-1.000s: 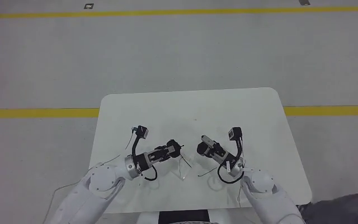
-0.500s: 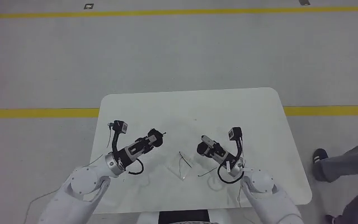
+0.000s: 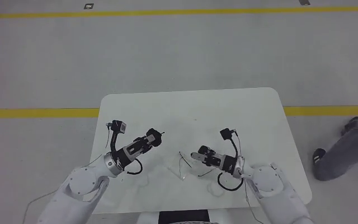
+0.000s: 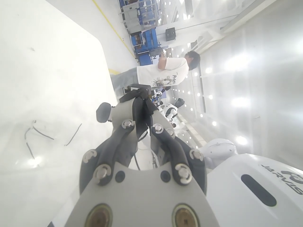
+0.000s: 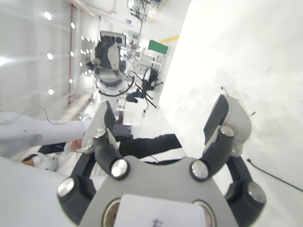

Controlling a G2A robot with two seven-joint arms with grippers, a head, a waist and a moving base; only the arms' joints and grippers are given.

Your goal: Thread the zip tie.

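Note:
The zip tie is a thin dark bent strip lying flat on the white table, near the front middle. In the left wrist view the zip tie lies out on the table, well away from the fingers. My left gripper sits to the left of it, apart from it. Its fingers are shut with a thin dark strip's end sticking out from between them, as the top view shows. My right gripper is just right of the tie, well above the table. It stands wide open and empty.
A second thin dark strip lies on the table under the right wrist, also seen as a strip and a strip in the wrist views. The table's front edge is close behind both arms. The far half of the table is bare.
The left gripper drew back to the left, away from the zip tie, and then held still. The right gripper swung down and left, ending close beside the tie.

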